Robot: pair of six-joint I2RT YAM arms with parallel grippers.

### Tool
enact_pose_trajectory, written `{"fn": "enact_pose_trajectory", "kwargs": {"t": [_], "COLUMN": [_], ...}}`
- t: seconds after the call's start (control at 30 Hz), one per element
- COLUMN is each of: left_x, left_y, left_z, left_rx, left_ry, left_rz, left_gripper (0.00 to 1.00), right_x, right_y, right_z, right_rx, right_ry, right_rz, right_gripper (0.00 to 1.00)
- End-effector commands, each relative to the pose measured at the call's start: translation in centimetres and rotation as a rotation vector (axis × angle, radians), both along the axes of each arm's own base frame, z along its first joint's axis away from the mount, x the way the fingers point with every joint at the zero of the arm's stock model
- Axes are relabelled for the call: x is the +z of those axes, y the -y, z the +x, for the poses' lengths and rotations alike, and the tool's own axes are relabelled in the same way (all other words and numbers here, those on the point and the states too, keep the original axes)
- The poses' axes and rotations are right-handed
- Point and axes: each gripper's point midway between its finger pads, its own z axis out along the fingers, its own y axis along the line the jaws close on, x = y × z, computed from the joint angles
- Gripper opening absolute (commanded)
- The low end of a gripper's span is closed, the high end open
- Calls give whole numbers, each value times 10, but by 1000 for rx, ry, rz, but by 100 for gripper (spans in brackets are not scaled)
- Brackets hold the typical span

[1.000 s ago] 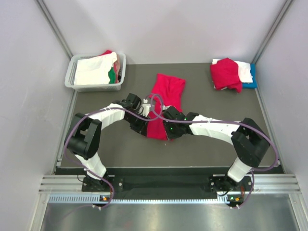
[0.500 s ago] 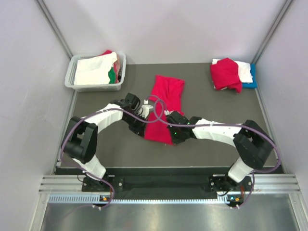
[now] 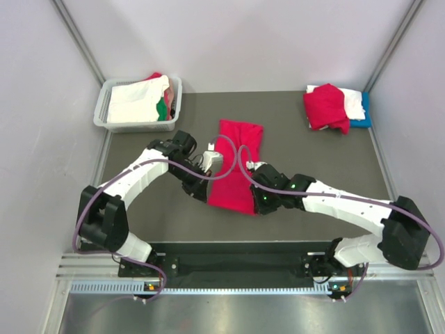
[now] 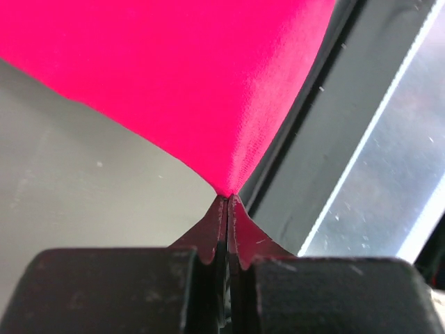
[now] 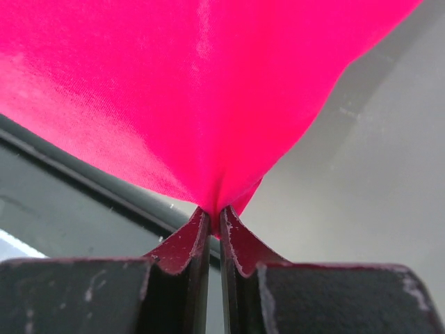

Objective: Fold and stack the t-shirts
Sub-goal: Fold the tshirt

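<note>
A red t-shirt [image 3: 235, 163] lies lengthwise at the middle of the dark table, folded into a narrow strip. My left gripper [image 3: 202, 191] is shut on its near left corner, and my right gripper [image 3: 261, 204] is shut on its near right corner. In the left wrist view the red cloth [image 4: 174, 69] fans out from the pinched tips of the left gripper [image 4: 228, 196]. The right wrist view has the same cloth [image 5: 195, 90] bunched between the jaws of the right gripper [image 5: 215, 212]. More t-shirts, red over white and blue [image 3: 332, 106], sit piled at the back right.
A pale plastic tub [image 3: 104, 120] at the back left holds white, green and red cloth. The table's metal front rail [image 3: 243, 268] runs close behind both grippers. Grey walls close in the left, right and back sides.
Both grippers closed on the red t-shirt's near end and drew it toward the front edge. The shirt's near end now spreads wider between them, and the right arm has stretched out lower.
</note>
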Motion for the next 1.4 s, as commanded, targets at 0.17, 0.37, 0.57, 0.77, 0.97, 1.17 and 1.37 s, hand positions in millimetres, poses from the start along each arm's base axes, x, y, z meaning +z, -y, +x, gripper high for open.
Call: {"fn": "enact_pose_trajectory", "kwargs": {"t": [0.17, 0.37, 0.57, 0.77, 0.97, 1.17, 1.37], "left_x": [43, 63, 64, 39, 16, 11, 6], "left_y": [-1, 7, -4, -11, -14, -19, -23], "left_z": [0, 72, 162, 208, 223, 229, 239], "left_rx": [-26, 93, 224, 260, 272, 291, 308], "left_ry": [60, 229, 304, 297, 275, 283, 312], "left_rz": [-36, 0, 73, 122, 142, 142, 162], "left_gripper": [0, 0, 0, 0, 0, 0, 0], "right_x": [70, 87, 88, 82, 88, 81, 61], "right_y": [17, 14, 11, 11, 17, 27, 32], "right_z": [35, 100, 147, 179, 218, 251, 263], "right_rx": [-49, -113, -143, -165, -190, -219, -239], "right_ry": [173, 249, 275, 278, 312, 304, 276], "right_rz": [-68, -59, -49, -40, -61, -80, -88], "right_gripper": [8, 8, 7, 6, 6, 6, 5]}}
